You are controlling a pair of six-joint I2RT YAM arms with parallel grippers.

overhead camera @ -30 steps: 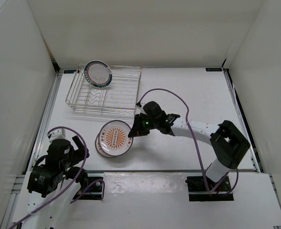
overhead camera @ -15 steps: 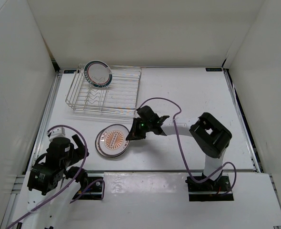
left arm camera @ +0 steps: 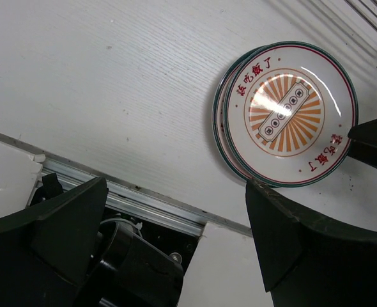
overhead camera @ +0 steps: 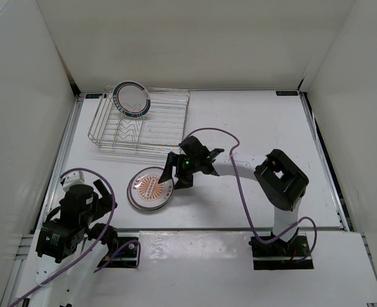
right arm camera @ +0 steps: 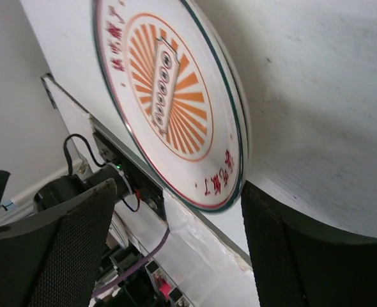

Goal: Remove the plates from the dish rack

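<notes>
Two sunburst plates (overhead camera: 150, 188) lie stacked flat on the table in front of the dish rack (overhead camera: 151, 131). In the left wrist view the top plate (left arm camera: 284, 112) sits slightly off the lower one (left arm camera: 219, 125). My right gripper (overhead camera: 176, 175) is open, its fingers on either side of the stack's right rim and holding nothing. The right wrist view shows the top plate (right arm camera: 169, 96) between the spread fingers (right arm camera: 284, 249). A green-and-red rimmed plate (overhead camera: 131, 100) stands upright in the rack's back left corner. My left gripper (overhead camera: 84, 192) is open and empty at the near left.
White walls (overhead camera: 35, 115) enclose the table on three sides. A metal rail (left arm camera: 131, 198) runs along the table's near edge, just under my left gripper (left arm camera: 176, 192). The right arm's purple cable (overhead camera: 236, 173) loops over the table's middle.
My right gripper lowered the tilted sunburst plate flat onto the other one, then opened and let it go. The left arm barely moved.
</notes>
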